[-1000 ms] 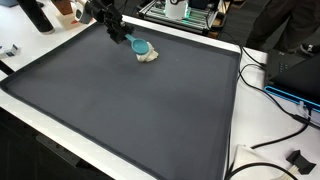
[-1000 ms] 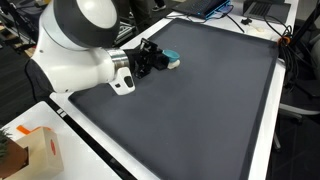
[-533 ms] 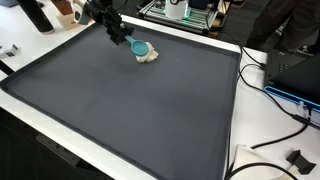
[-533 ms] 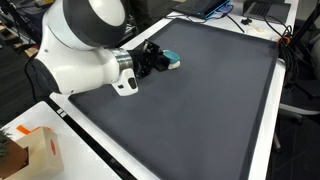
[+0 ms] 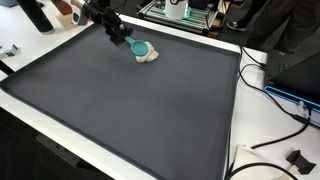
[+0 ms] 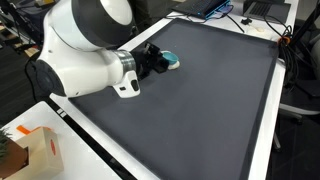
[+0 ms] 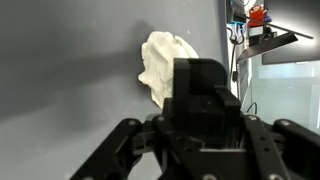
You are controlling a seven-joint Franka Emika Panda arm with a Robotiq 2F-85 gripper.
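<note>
Dark mat (image 5: pixel 150 110), far edge: my gripper (image 5: pixel 126 40) angles low at the teal object (image 5: pixel 140 47) on crumpled cloth (image 5: pixel 150 57). I cannot tell whether the fingers are closed.

- arm (image 6: pixel 85 45): large glossy white shells, rounded like a ball at the big joint; grey shading in the seams between segments;
- wrist collar (image 6: pixel 126 80): short white and grey ring with small dark spots on its near face;
- gripper (image 5: pixel 124 38): matte black all over in both exterior views, slim beside the white arm;
- in the wrist view the gripper housing (image 7: pixel 205 100) is a black box with rounded corners; black link bars with round pivots spread left and right below it
</note>
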